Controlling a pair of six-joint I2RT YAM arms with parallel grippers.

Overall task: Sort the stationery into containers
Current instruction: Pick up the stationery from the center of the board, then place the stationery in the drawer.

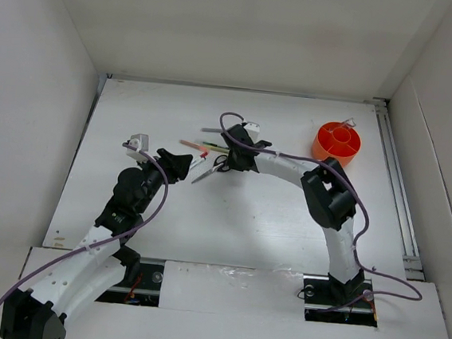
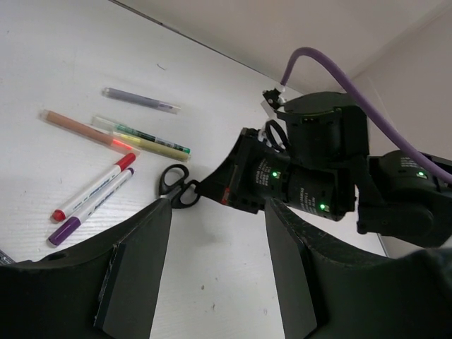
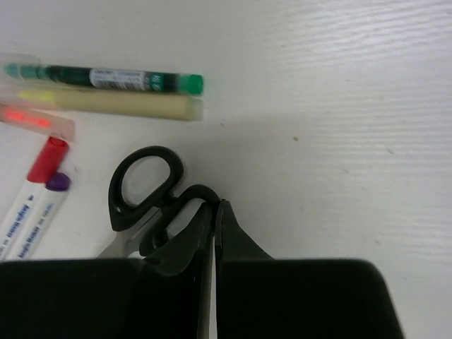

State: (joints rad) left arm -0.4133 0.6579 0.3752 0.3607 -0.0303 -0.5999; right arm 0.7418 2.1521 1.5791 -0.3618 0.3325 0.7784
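The sorting looks barely begun. Every piece of stationery I can see lies on the white table (image 1: 244, 227), bunched just past its middle. The round bright-orange plastic organiser (image 1: 322, 149) stands well apart, at about 2 o'clock from the bunch near the far right corner. The black-handled steel scissors (image 3: 185, 196) lie at the near end of the bunch. The right hand (image 3: 214, 206) has its fingers pressed together with the tips touching one handle loop; whether a sliver of that loop is pinched between them I cannot tell from the wrist view. The left hand (image 2: 212, 275) hangs at 9 o'clock of the scissors with its fingers apart, holding nothing. At 11 o'clock of the scissors' handles, seen from the right wrist, lie the clear green-capped pen (image 3: 106, 76) and the pale yellow marker (image 3: 120, 106), side by side and touching. The translucent orange pen (image 3: 32, 116) lies just beside them. At 9 o'clock lie the white red-capped marker (image 3: 48, 159) and the white purple-capped marker (image 3: 44, 205), also side by side. The short dark grey stick (image 2: 141, 100) lies apart at the far end. By my reckoning all seven items are left to carry across and drop into the organiser's compartments. The green-capped pen bears a white label and both white markers carry lines of dark print, but all of it is too blurred to read.
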